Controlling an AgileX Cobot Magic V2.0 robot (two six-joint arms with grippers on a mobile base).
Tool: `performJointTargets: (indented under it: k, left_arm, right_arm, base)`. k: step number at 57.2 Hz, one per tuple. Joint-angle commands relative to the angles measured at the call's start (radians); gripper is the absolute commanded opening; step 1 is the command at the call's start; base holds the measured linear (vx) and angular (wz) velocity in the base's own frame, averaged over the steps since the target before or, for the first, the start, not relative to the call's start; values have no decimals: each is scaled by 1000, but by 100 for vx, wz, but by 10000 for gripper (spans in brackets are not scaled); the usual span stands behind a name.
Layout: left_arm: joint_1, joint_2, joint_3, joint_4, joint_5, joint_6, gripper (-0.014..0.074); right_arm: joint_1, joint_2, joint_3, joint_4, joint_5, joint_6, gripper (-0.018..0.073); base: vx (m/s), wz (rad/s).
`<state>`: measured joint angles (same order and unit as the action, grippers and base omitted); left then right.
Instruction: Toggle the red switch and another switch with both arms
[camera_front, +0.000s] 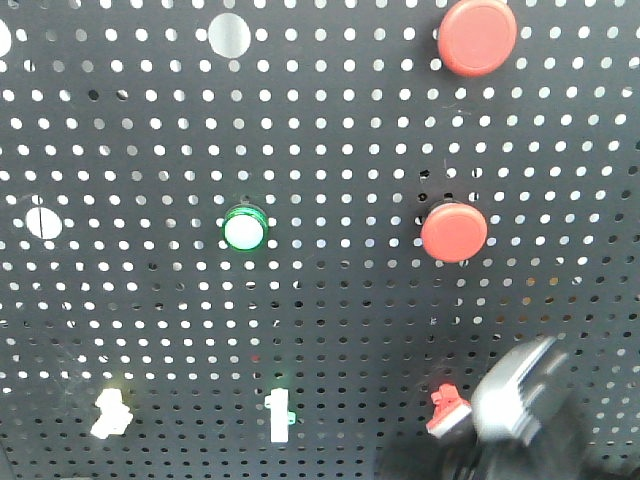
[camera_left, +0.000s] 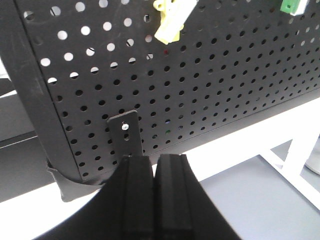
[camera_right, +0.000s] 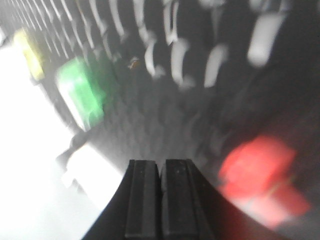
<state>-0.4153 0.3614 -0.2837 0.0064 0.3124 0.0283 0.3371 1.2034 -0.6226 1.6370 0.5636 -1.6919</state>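
The red switch (camera_front: 446, 410), small with a pale lever, sits low on the right of the black pegboard (camera_front: 330, 330). It appears blurred in the right wrist view as the red switch (camera_right: 260, 172), to the right of my right gripper (camera_right: 160, 162), whose jaws are pressed shut on nothing. That arm shows as a blurred grey shape (camera_front: 520, 392) just right of the switch. A green switch (camera_front: 279, 413) and a yellow switch (camera_front: 110, 414) sit in the same row. My left gripper (camera_left: 155, 157) is shut and empty, below the board's lower edge, under the yellow switch (camera_left: 172, 20).
Two large round red push-buttons (camera_front: 477, 36) (camera_front: 454, 232) and a lit green-ringed button (camera_front: 244, 230) are mounted higher on the board. A small black bracket (camera_left: 125, 131) with a screw sits just ahead of the left gripper. A white frame (camera_left: 300, 150) carries the board.
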Motion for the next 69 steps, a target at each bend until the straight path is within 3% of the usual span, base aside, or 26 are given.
performJointTargets:
  k: [1,18,29,36,44,59,65,69]
  left_arm:
    - [-5,6,-27,3,-79,-2,3]
    - [-5,6,-27,7,-79,-2,3]
    - [-5,6,-27,7,-79,-2,3]
    - [-5,6,-27,7,-79,-2,3]
    - [-5,6,-27,7,-79,-2,3]
    - [-5,6,-27,1,-66,-6,3]
    - [-5,6,-27,-6,-14,-9,3]
    - [-5,6,-27,-6,19,-9,3]
  right_arm:
    - [-1,-5,-6,-10,74,9,-1]
    - [-1,-114,-4,-55,82,48,-1]
    - [-1,-266,-4,-242,-9,174,-1]
    - [-1,-382,-4,-406,-91,331,-1]
    - [-1,-538,-4,-667,-121,568,-1]
    - [-1,-812,-4,-1228,48,1138,-1]
    - [-1,-875,-4,-1342,57,1246,-1]
    - [-1,-904,-4,-1360,56,1289,-1]
  base:
    - [0,0]
    - [0,0]
    - [0,0]
    - [0,0]
    - [0,0]
    - [0,0]
    - [0,0]
    - [0,0]
